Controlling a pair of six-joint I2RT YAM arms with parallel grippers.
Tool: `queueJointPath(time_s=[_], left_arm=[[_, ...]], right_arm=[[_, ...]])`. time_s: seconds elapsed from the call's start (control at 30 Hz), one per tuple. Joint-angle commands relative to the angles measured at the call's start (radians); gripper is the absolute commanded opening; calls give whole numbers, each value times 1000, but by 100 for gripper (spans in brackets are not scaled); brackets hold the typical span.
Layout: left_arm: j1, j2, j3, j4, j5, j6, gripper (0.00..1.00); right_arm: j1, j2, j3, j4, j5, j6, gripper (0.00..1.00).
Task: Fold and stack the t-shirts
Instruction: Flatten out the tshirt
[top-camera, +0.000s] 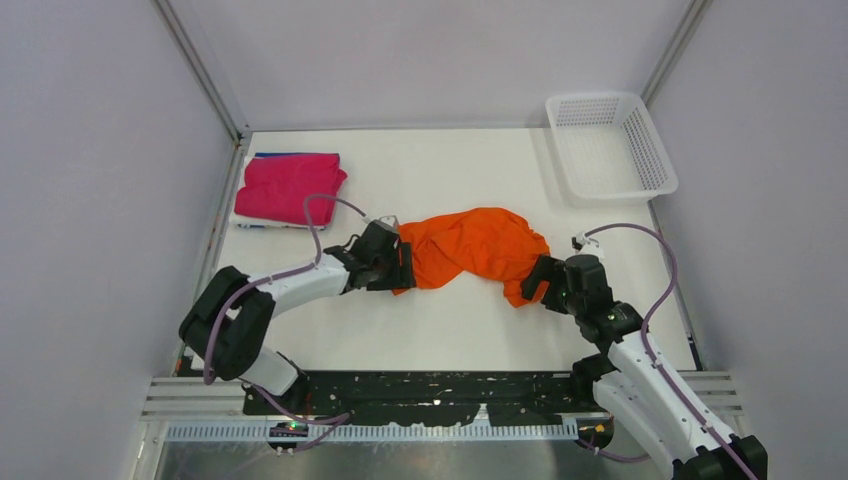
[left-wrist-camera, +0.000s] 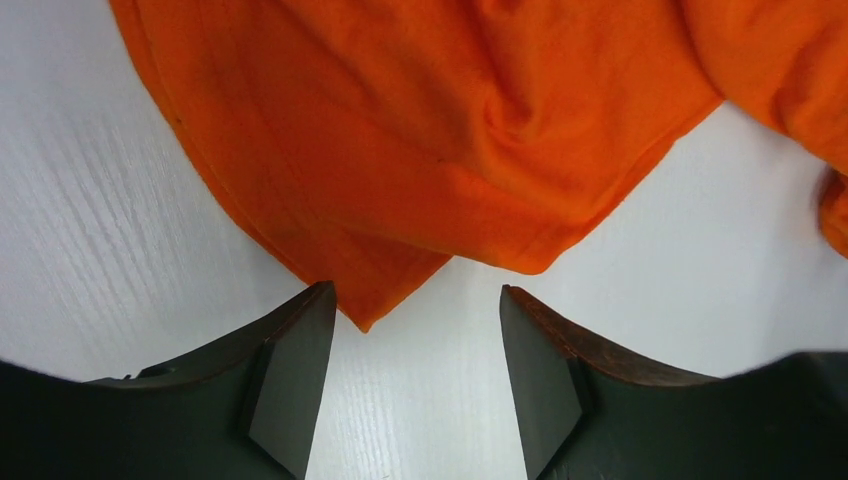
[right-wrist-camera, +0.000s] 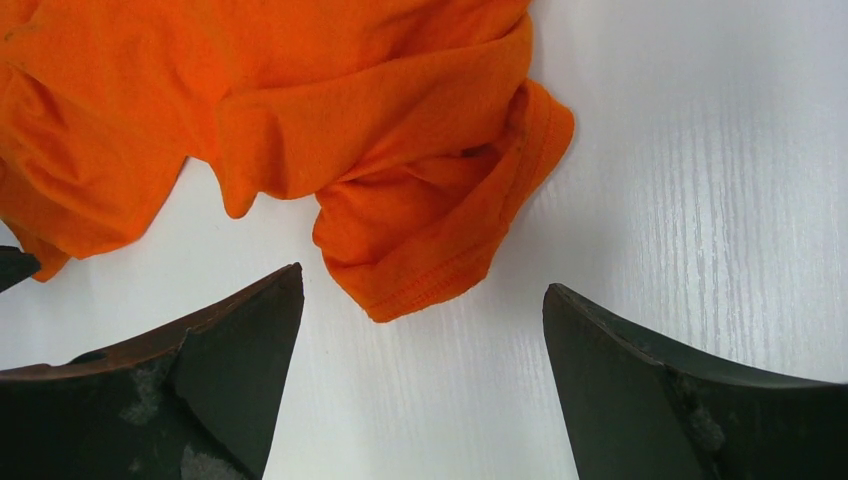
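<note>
A crumpled orange t-shirt (top-camera: 475, 245) lies in the middle of the white table. My left gripper (top-camera: 403, 268) sits at its left end, jaws open, and a pointed corner of the orange cloth (left-wrist-camera: 370, 310) reaches just between the fingertips without being clamped. At the shirt's right end my right gripper (top-camera: 535, 282) stands wide open, with a hemmed fold of the shirt (right-wrist-camera: 420, 280) lying just ahead of its fingers. A folded magenta-pink t-shirt (top-camera: 288, 186) rests at the back left, a thin blue edge (top-camera: 285, 155) showing under it.
A white mesh basket (top-camera: 608, 146) stands at the back right corner. Grey walls and metal frame posts enclose the table on three sides. Bare white table (top-camera: 450, 330) lies between the shirt and the arm bases.
</note>
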Motion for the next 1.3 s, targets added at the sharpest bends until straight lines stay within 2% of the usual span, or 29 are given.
queueJointPath(time_s=[0.0,0.17,0.27,0.33,0.37,0.43,0.57,0.67,0.9,0.97,1.0,1.03,1.07,1.13,1.27], left_arm=[[-33,63,65,-86,-79,7,63],[-67,145,105,-133,-101,-9,61],[-75,192,113,-114,-83,-12,52],[-75,216,129,-100,-76,-10,43],[-75,227,138,-94,-75,-7,33],[-75,238,148,-82,-81,4,1],[-76,186,122,-49,-113,18,0],[-79,75,38,37,-120,23,0],[-88,-177,-152,167,-128,24,0],[-88,-217,-185,196,-131,25,0],[-88,-233,-194,205,-132,26,0],[-88,-248,-199,207,-128,33,0],[-88,-263,-200,207,-120,44,0],[-88,-308,-200,206,-120,58,0],[-88,-459,-187,208,-158,99,0]], right_arm=[[-2,-9,0,76,-11,8,97],[-2,-5,-12,100,-15,5,97],[-2,-3,-20,111,-22,-1,97],[-1,1,-23,115,-33,-5,98],[-1,4,-23,116,-38,-8,99],[-1,11,-29,120,-55,-9,100],[-1,37,-52,148,-60,-5,93],[-2,80,-68,227,-63,0,90],[-1,224,-99,381,-22,48,77],[-1,255,-96,412,-21,58,67],[-1,261,-93,421,-20,58,51],[-1,262,-86,422,-15,57,43],[-1,257,-82,421,-13,50,26],[-1,221,-62,394,5,25,13],[-1,97,23,279,73,-21,6]])
